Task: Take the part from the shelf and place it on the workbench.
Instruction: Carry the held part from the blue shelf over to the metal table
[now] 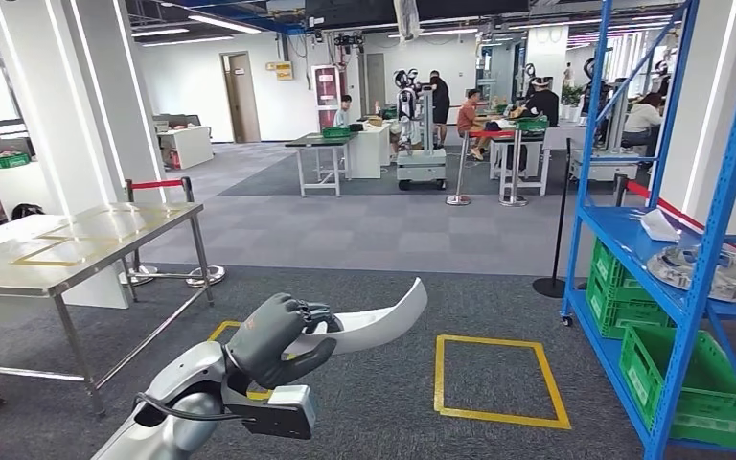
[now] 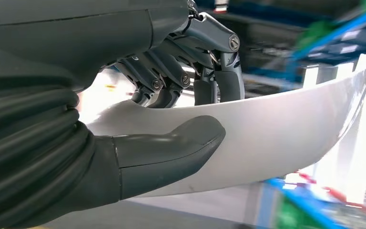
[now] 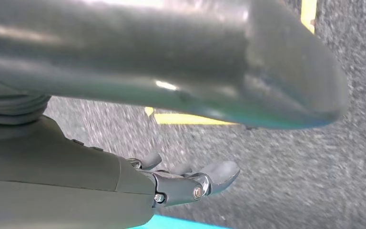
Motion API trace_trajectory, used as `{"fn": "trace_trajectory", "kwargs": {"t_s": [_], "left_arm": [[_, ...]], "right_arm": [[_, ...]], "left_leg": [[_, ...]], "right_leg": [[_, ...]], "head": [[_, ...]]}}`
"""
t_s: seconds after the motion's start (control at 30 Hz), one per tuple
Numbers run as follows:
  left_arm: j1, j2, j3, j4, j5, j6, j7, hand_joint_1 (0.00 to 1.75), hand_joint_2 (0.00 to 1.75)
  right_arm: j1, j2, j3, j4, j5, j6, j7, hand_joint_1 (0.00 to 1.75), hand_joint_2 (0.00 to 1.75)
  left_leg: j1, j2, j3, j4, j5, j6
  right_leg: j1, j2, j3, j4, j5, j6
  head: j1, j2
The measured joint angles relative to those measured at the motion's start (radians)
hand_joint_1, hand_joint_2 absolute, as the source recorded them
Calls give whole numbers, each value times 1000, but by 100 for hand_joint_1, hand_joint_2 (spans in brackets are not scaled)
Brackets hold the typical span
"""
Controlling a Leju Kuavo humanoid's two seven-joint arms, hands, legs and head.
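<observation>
A long, curved white part is held by my left hand low in the head view, over the dark carpet. In the left wrist view the thumb presses one face of the part and the fingers wrap the other. The steel workbench, marked with yellow tape, stands to the left. On the right is the blue shelf. My right hand hangs over the carpet, fingers apart and holding nothing.
A yellow taped square marks the floor ahead. Green crates sit on the shelf's bottom level, and a round metal part lies on its blue deck. Red-belt barrier posts stand behind the workbench. People sit at far tables.
</observation>
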Motion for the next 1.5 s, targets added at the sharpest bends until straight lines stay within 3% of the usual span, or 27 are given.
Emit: {"fn": "trace_trajectory", "kwargs": {"t_s": [0.07, 0.1, 0.17, 0.23, 0.27, 0.33, 0.37, 0.4, 0.47, 0.53, 0.57, 0.6, 0.7, 0.77, 0.83, 0.87, 0.9, 1.0, 1.07, 1.1, 1.13, 1.2, 1.27, 1.3, 1.37, 1.43, 1.5], "left_arm": [[8, 20, 4, 6, 0, 1, -3, 175, 175], [10, 24, 6, 9, 0, 2, -4, 175, 175], [11, 29, 9, 12, 0, 6, -3, 175, 175], [10, 28, 11, 13, 0, 11, -2, 175, 175], [10, 27, 11, 13, -1, 14, -2, 175, 175], [12, 29, 12, 13, -2, 17, -2, 175, 175], [12, 29, 13, 13, -3, 18, -2, 175, 175], [11, 29, 13, 12, -4, 19, -2, 175, 175], [13, 26, 14, 11, -4, 21, -2, 175, 175], [23, 23, 14, 12, -4, 21, -1, 175, 175], [29, 23, 14, 12, -4, 21, -2, 175, 175], [34, 23, 15, 12, -4, 21, -1, 175, 175], [37, 21, 16, 12, -4, 21, -2, 175, 175], [37, 15, 18, 12, -6, 20, -5, 175, 175], [37, 8, 20, 14, -12, 18, -8, 175, 175], [37, 6, 22, 16, -16, 17, -8, 175, 175], [37, 4, 25, 17, -19, 17, -8, 175, 175], [37, -7, 33, 21, -27, 15, -9, 175, 175], [41, -14, 34, 27, -33, 12, -10, 175, 175], [42, -16, 34, 30, -37, 10, -11, 175, 175], [43, -18, 35, 33, -39, 9, -12, 175, 175], [39, -22, 38, 35, -41, 8, -12, 175, 175], [34, -27, 42, 35, -42, 7, -12, 175, 175], [32, -29, 43, 35, -42, 7, -12, 175, 175], [31, -28, 48, 36, -42, 6, -12, 175, 175], [28, -28, 53, 37, -42, 6, -12, 175, 175], [26, -34, 56, 37, -42, 6, -13, 175, 175]], "right_arm": [[-1, -11, 0, 0, -4, 0, 0, 0, 0], [-3, -14, 0, 0, -6, 0, 2, 0, 0], [-10, -20, 0, 0, -9, 3, 11, 0, 0], [-14, -22, 0, 0, -14, 8, 21, 0, 0], [-15, -22, 0, 0, -16, 12, 25, 0, 0], [-20, -22, 0, 0, -18, 18, 28, 0, 0], [-23, -22, 0, 0, -19, 22, 29, 0, 0], [-26, -22, 0, 0, -20, 27, 31, 0, 0], [-25, -25, 0, 0, -25, 38, 38, 0, 0], [-20, -28, -1, 0, -30, 47, 45, 0, 0], [-17, -30, -1, 0, -32, 50, 46, 0, 0], [-16, -31, -1, 0, -33, 51, 46, 0, 0], [-17, -33, -2, 0, -42, 76, 68, 0, 0], [-21, -34, -11, 1, -74, 161, 136, 0, 0], [-26, -36, -27, 2, -114, 263, 205, 0, 0], [-29, -37, -35, 2, -127, 297, 224, 0, 0], [-31, -37, -40, 2, -136, 320, 234, 0, 0], [-30, -37, -55, 2, -151, 366, 249, 0, 0], [-27, -38, -65, 2, -155, 396, 257, 0, 0], [-27, -38, -68, 2, -156, 409, 259, 0, 0], [-28, -38, -69, 2, -157, 417, 261, 0, 0], [-30, -37, -71, 2, -159, 426, 262, 0, 0], [-30, -37, -74, 2, -161, 427, 265, 0, 0], [-31, -37, -75, 2, -160, 427, 266, 0, 0], [-34, -35, -79, 2, -160, 427, 269, 0, 0], [-36, -34, -82, 2, -160, 428, 272, 0, 0], [-34, -32, -84, 2, -156, 428, 275, 0, 0]], "left_leg": [[0, 8, -36, 74, -18, 4], [-1, 11, -25, 55, 0, 8], [-9, 44, 45, -73, 63, 18], [-22, 85, 107, -183, 98, 31], [-28, 93, 119, -205, 101, 36], [-29, 67, 124, -215, 104, 44], [-27, 54, 129, -222, 108, 47], [-23, 43, 133, -229, 111, 52], [-15, 21, 138, -236, 116, 58], [-11, -7, 136, -234, 116, 61], [-10, -22, 136, -232, 116, 60], [-8, -37, 136, -229, 115, 58], [1, -78, 130, -209, 103, 42], [3, -100, 120, -199, 99, 28], [5, -121, 111, -202, 103, 16], [5, -118, 108, -201, 103, 11], [3, -99, 100, -189, 96, 7], [2, -10, 30, -43, 22, -3], [5, 9, -22, 60, -12, -6], [6, 11, -24, 64, -3, -5], [5, 15, -7, 30, 22, -2], [-3, 48, 64, -106, 81, 9], [-14, 79, 111, -197, 103, 23], [-18, 80, 116, -207, 100, 28], [-15, 54, 122, -216, 106, 37], [-7, 31, 132, -228, 113, 48], [-2, 9, 135, -233, 116, 55]], "right_leg": [[8, -34, 0, 0, -3, -5], [11, -51, 2, 0, -5, -7], [15, -82, 8, 0, -10, -8], [17, -108, 14, 0, -16, -3], [18, -121, 17, 0, -19, 1], [16, -143, 25, -2, -24, 11], [13, -130, 27, 2, -28, 16], [11, -99, 21, 19, -39, 22], [7, -21, -25, 114, -84, 31], [6, 7, -96, 240, -127, 38], [6, 9, -118, 270, -126, 41], [4, 10, -121, 260, -105, 43], [-6, 46, -46, 75, -6, 53], [-9, 69, -16, 8, 6, 49], [-6, 54, -13, 5, 5, 34], [-6, 44, -11, 3, 7, 27], [-7, 35, -10, 1, 9, 19], [-4, 7, -9, -4, 9, 4], [0, -17, -8, -4, 7, 1], [1, -30, -8, -4, 5, 0], [2, -42, -6, -4, 4, 0], [5, -65, 1, -4, -1, 3], [8, -88, 7, -5, -5, 10], [9, -99, 10, -6, -6, 15], [8, -114, 18, -10, -10, 26], [6, -76, 10, 20, -32, 36], [4, -15, -42, 126, -83, 42]], "head": [[-1, 0], [-1, 0], [-1, 0], [-1, 0], [-1, 0], [0, 0], [0, 0], [0, 0], [2, 0], [3, 0], [4, 0], [4, 0], [5, 0], [6, 0], [6, 0], [6, 0], [5, 0], [1, 0], [1, 0], [0, 0], [0, 0], [0, 0], [0, 0], [1, 0], [1, 0], [2, 0], [4, 0]]}}
